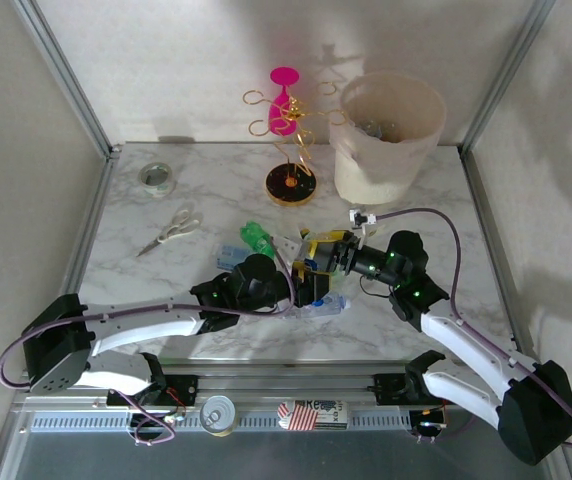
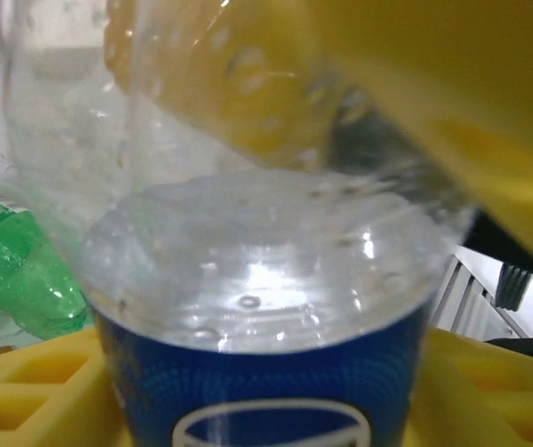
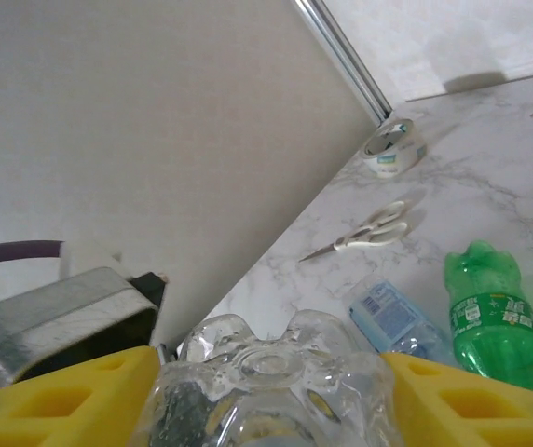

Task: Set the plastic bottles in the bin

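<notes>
The blue-labelled bottle [image 2: 248,279], at mid worktop [image 1: 416,200], is pinched in my left gripper [image 2: 257,400]; my right gripper [image 3: 271,396] pinches its base. The bin [image 1: 376,170] stands far right. 2 grippers so crowded could clash on lifting and drop one.

I count three clear bottles [image 1: 231,255] and two green bottles [image 1: 258,238] out on the table. There is also one bin [image 1: 366,180], one tape roll [image 1: 156,178], one pair of scissors [image 1: 171,230], one tin can [image 1: 216,412] and one pink glass [image 1: 284,100].
</notes>
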Motion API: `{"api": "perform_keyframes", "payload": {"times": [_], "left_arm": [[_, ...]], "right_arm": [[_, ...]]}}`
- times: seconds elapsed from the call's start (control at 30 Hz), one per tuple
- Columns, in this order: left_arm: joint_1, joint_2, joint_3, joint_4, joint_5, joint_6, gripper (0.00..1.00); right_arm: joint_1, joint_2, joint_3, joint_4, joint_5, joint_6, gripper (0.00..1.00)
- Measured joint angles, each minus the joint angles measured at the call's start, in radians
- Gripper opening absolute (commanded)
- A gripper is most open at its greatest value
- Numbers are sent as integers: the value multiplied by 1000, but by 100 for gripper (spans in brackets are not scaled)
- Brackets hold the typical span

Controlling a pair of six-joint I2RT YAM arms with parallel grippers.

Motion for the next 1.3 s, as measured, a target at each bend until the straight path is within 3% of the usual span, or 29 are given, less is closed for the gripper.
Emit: {"api": "perform_keyframes", "payload": {"times": [0.07, 0.17, 0.23, 0.5, 0.73, 1.03, 1.3], "left_arm": [[1, -14, -2, 0, -2, 3, 74], [1, -39, -8, 8, -9, 3, 94], [1, -54, -13, 16, -16, 4, 100], [9, -167, -105, 33, -135, -10, 100], [85, -283, -229, 50, -306, -100, 100], [218, -314, -329, -29, -428, -282, 100], [245, -401, -456, -73, -484, -414, 100]], "right_arm": [[0, -3, 0, 2, 13, 5, 51], [0, -10, 0, 1, 37, 10, 51], [0, -10, 0, 0, 56, 13, 52], [-31, -14, 47, -109, 208, -14, 50], [-169, 56, 261, -190, 355, -51, 49], [-356, 272, 587, -157, 373, -53, 49], [-445, 481, 825, -60, 392, -35, 48]]}}
